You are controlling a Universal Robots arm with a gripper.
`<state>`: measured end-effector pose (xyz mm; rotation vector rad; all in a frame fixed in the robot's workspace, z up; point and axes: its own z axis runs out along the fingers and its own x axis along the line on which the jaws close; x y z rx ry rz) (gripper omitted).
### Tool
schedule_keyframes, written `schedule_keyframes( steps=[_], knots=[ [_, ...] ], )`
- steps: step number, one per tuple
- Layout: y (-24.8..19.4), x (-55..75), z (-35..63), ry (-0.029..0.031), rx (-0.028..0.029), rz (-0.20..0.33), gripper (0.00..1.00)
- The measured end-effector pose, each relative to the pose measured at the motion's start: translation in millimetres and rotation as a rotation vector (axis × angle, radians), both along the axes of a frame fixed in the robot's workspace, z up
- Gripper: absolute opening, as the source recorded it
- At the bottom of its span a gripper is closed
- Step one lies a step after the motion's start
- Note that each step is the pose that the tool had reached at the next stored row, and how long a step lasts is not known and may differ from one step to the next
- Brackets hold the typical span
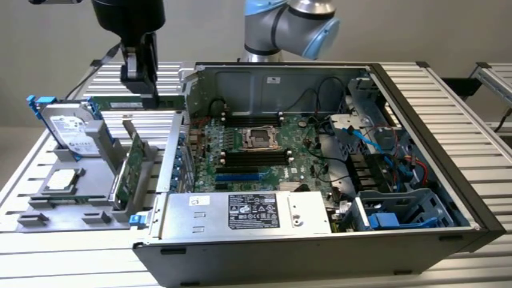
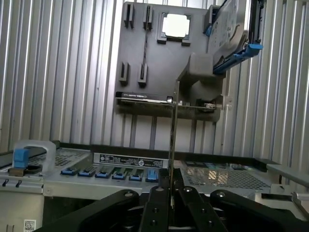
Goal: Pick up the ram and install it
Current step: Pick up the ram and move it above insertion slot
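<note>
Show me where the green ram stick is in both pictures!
Exterior view: the ram lies sideways in the claw, at the exterior view's upper left.
Wrist view: the ram is the thin edge-on strip sticking out of the claw.
Shared landmark: the blue-railed hard drive.

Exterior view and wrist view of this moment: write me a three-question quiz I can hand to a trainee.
1. Fill in: in the exterior view, the hard drive stands to the ____ of the computer case.
2. What do the fingers grip? A) the hard drive B) the ram C) nothing
3. True or false: the ram is held up, away from the motherboard slots.
Key: 1 left; 2 B; 3 true.
</note>
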<state>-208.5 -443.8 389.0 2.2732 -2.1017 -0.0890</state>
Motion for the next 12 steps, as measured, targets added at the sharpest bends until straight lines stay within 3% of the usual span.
schedule_keyframes(
  steps=[6, 12],
  knots=[
    [2.5, 21.8, 2.3, 0.0040, 0.0000, 0.000, 0.14],
    [3.8, 44.5, 2.8, 0.0128, 0.0001, 0.000, 0.14]
  ],
)
